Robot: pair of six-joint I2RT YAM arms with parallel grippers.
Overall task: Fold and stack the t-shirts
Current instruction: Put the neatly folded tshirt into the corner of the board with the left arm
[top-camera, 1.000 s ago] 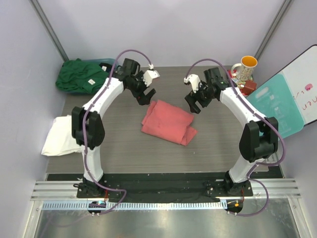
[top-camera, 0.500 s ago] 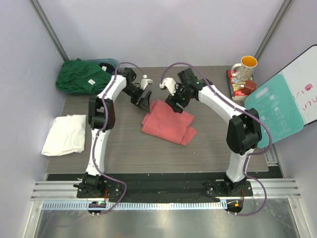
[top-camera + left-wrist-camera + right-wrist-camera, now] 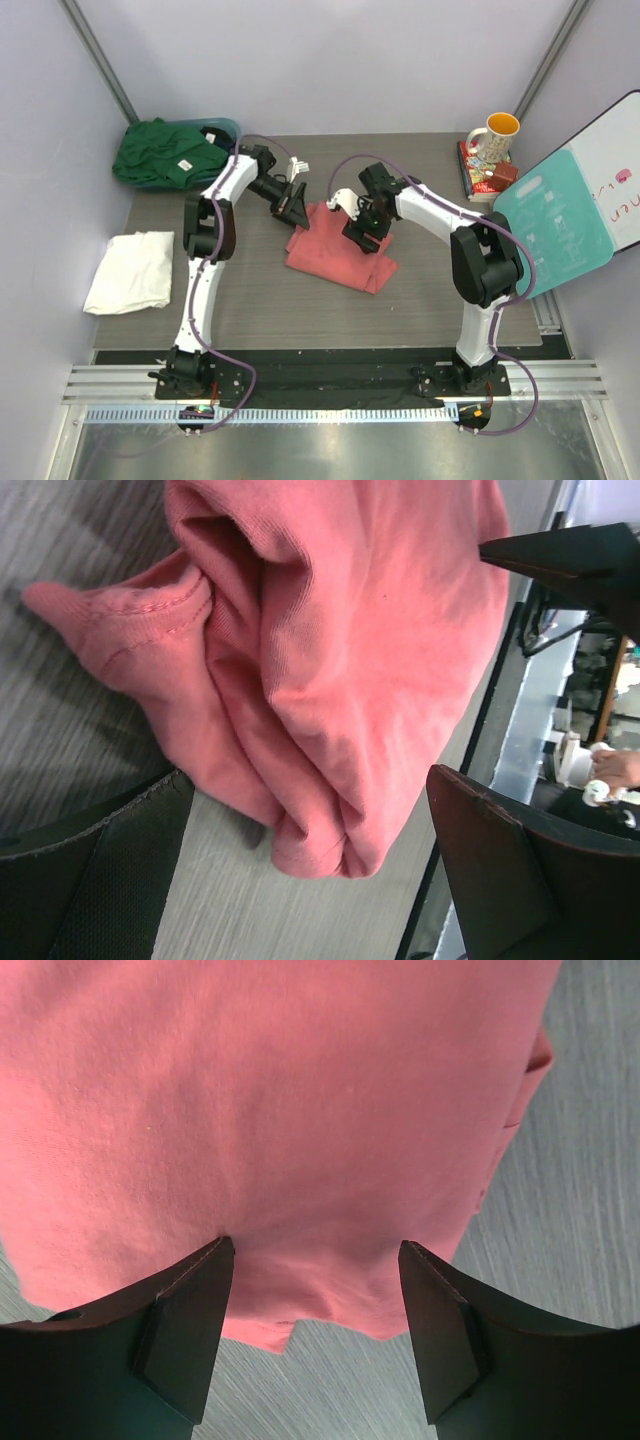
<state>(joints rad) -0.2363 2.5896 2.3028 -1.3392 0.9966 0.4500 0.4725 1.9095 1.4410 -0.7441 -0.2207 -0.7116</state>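
Observation:
The coral-red t-shirt [image 3: 338,252] lies folded in the middle of the table. My left gripper [image 3: 297,207] is open at its far left corner, and the shirt's bunched edge [image 3: 330,710] lies between the jaws. My right gripper [image 3: 366,232] is partly closed, pressed down on the shirt's far right part, and the cloth [image 3: 300,1110] spans the gap between the fingers. The white t-shirt [image 3: 132,271] lies folded at the table's left edge. The dark green t-shirt [image 3: 160,152] with a white label is heaped at the far left corner.
A teal tub [image 3: 222,130] peeks out under the green shirt. A mug [image 3: 494,136] stands on a stack of books at the far right. A teal and white board [image 3: 580,205] leans at the right edge.
Both arms have come down from above the table onto the coral-red shirt's far edge, the left from the far left and the right from the far right. The shirts have not moved.

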